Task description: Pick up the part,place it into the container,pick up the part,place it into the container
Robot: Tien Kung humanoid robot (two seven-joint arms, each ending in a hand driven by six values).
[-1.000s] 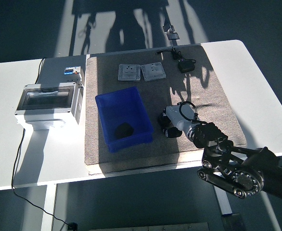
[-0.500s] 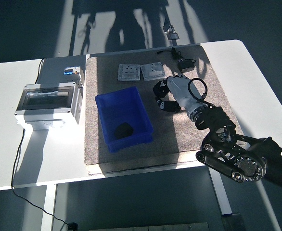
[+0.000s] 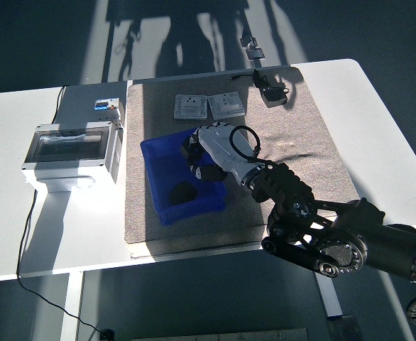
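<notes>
A blue container [image 3: 153, 150] stands on the grey mat [image 3: 307, 135] left of centre. One black part [image 3: 182, 192] lies on its floor. My right hand [image 3: 199, 162] reaches in from the lower right and hangs over the container's far right side. Its fingers are curled around a small dark part that is mostly hidden under the hand. My left arm is out of view.
A grey electrical box [image 3: 69, 153] with a clear lid stands on the table at the left. Two grey switch plates [image 3: 190, 106] [image 3: 226, 105] lie at the mat's back. A small adapter with a cable [image 3: 272, 94] lies at the back right.
My right hand rose from the mat right of the container, swung back, then moved left, and now hangs over the container. The black part in the container has not moved.
</notes>
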